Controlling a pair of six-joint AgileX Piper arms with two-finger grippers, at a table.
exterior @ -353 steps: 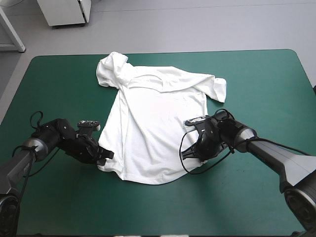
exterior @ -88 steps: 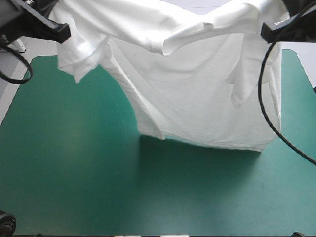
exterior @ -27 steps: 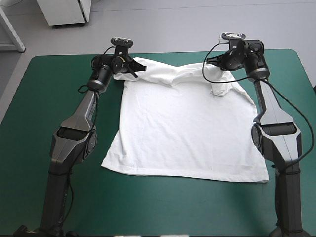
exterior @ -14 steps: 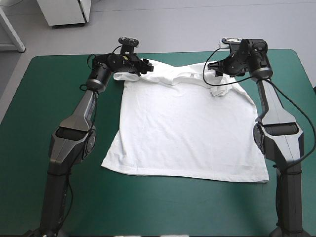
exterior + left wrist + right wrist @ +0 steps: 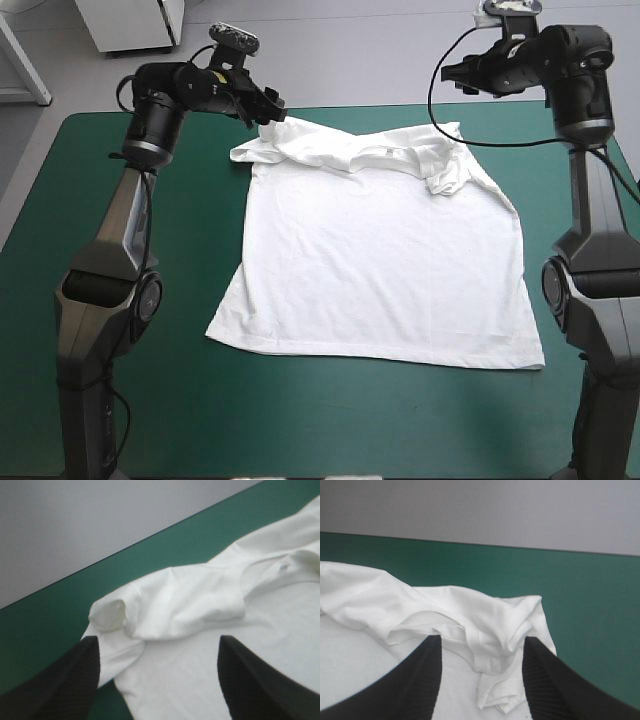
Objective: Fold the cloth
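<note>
The white T-shirt [image 5: 375,255] lies spread flat on the teal-green table, hem toward the near edge and collar [image 5: 385,152] toward the far edge. Its two sleeves are bunched: one at the far left [image 5: 255,150], one at the far right [image 5: 447,170]. My left gripper [image 5: 268,106] hangs open above the left sleeve, holding nothing. In the left wrist view its black fingers [image 5: 75,672] stand wide apart over the sleeve [image 5: 165,607]. My right gripper [image 5: 462,74] is raised beyond the far right shoulder, also open. Its wrist view looks down on the rumpled right sleeve [image 5: 507,625].
Bare teal-green cover [image 5: 120,300] shows on both sides of the shirt and in front of its hem. The table's far edge [image 5: 340,107] runs just behind the collar. Both arms reach over the table's left and right sides.
Both grippers have opened and let go of the shirt's shoulders. They then rose and drew back from it, and the shirt now rests flat.
</note>
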